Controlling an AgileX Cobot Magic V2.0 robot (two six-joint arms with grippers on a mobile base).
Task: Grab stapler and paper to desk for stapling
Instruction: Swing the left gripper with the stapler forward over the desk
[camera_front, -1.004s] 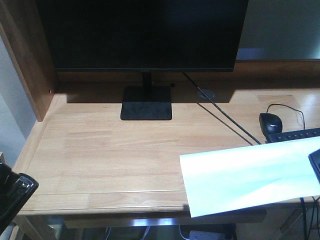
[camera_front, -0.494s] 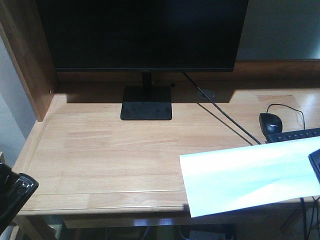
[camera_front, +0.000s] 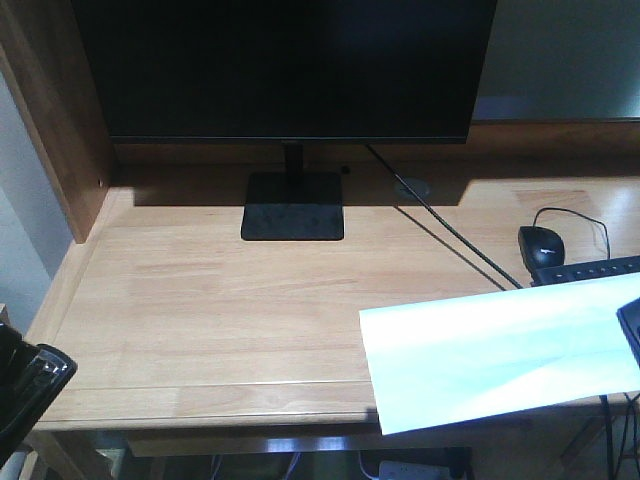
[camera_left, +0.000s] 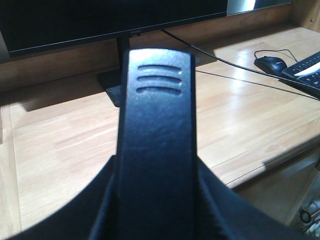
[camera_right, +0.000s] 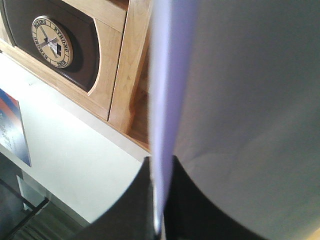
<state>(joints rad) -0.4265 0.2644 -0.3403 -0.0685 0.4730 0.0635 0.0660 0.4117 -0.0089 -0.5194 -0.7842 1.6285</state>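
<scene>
Nothing moved; right fingers (camera_right: 132, 215) pinch paper (camera_right: 240, 100), left fingers (camera_left: 95, 212) grip stapler (camera_left: 157, 140).

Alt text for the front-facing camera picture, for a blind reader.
A sheet of white paper reaches in from the right across the front of a light wooden desk, past its edge. A dark monitor stands behind, a black mouse and keyboard at right, a black stapler at lower left.

Monitor (camera_front: 285, 70) stands rear centre on the desk (camera_front: 220, 300). Mouse (camera_front: 541, 243) lies far right, keyboard (camera_front: 590, 270) just before it. Paper (camera_front: 490, 350) spans the front right edge. Stapler (camera_front: 25, 390) is off the front left corner.
</scene>
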